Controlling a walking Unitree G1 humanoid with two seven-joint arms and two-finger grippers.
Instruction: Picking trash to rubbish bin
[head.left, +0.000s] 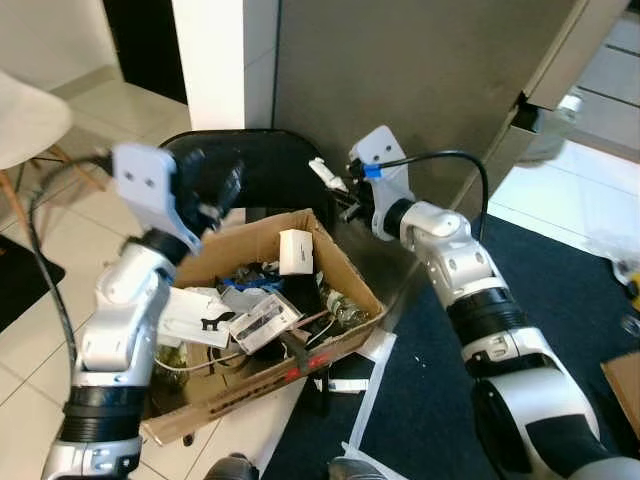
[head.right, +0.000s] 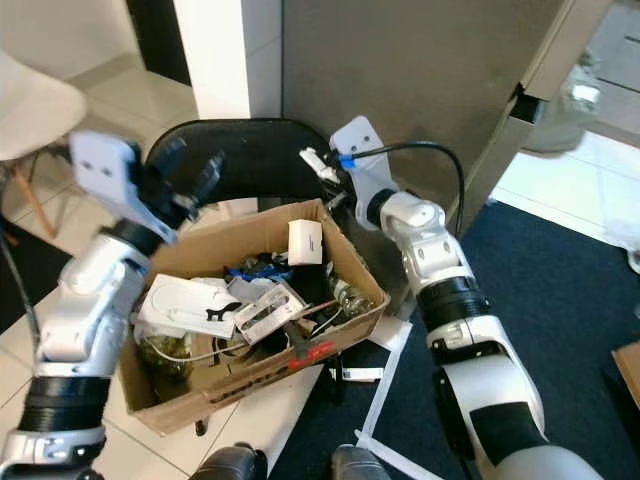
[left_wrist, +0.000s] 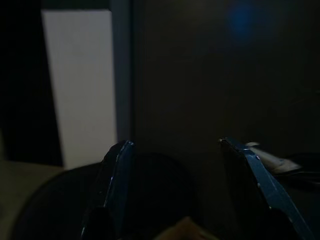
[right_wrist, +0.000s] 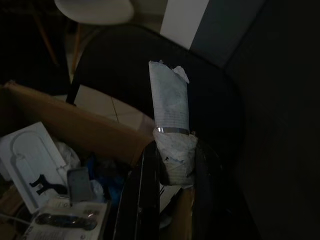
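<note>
Right claw (right_wrist: 167, 165) clenched on crumpled wrapper (right_wrist: 171, 120), above cardboard box's (head.left: 330, 255) far corner. Left claw (left_wrist: 175, 195) released, raised near black chair (head.left: 270, 165).

Two silver-grey arms with black joint bands — each wrist carries a pale plate with small holes; a black cable (head.left: 462, 160) loops beside the blue tag (head.left: 372, 171).
</note>
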